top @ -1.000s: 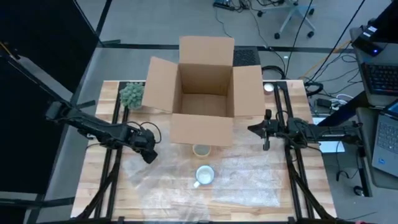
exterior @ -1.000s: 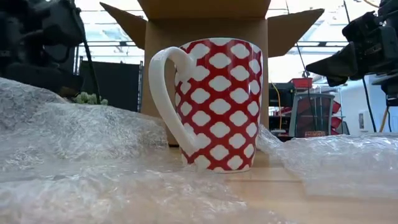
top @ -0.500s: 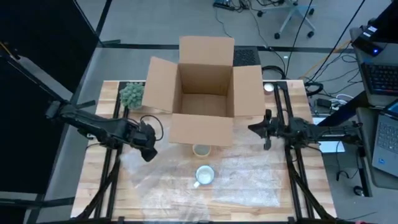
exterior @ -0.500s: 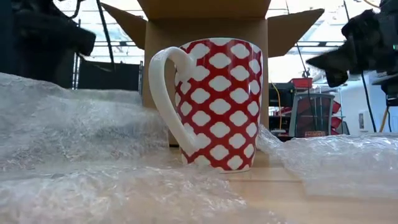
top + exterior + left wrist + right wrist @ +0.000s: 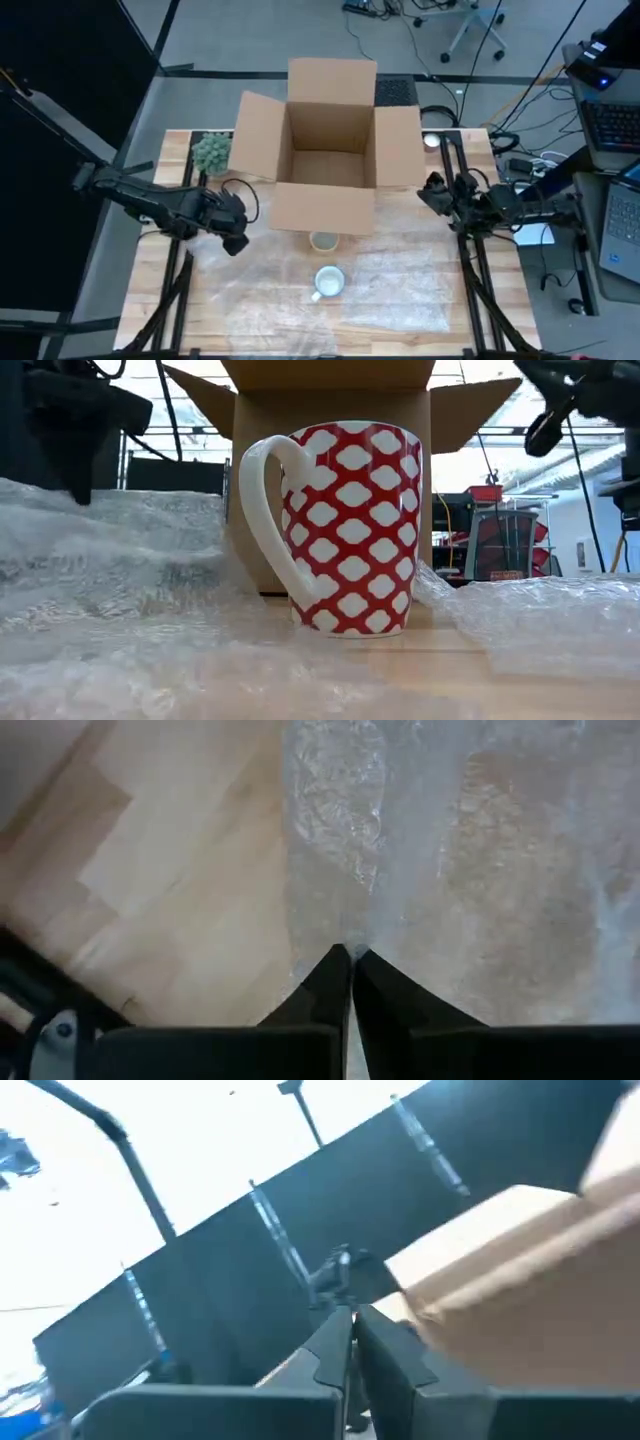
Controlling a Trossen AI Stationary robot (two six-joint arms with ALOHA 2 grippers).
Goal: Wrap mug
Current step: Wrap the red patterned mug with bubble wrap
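Mug: red-and-white mug point(image 5: 340, 528) upright on the bubble wrap point(image 5: 390, 285), just in front of the cardboard box point(image 5: 325, 150); unmoved over the last second.
Left gripper point(image 5: 236, 243): fingers pinched shut on the wrap's edge at the mug's left; drawn up and slightly back toward the box since a second ago, sheet now raised on that side.
Right gripper point(image 5: 427, 190): beside the box's right flap, fingers closed on nothing; swung upward, away from the desk point(image 5: 160, 275).
Meaning: left-side fold started, mug still bare.
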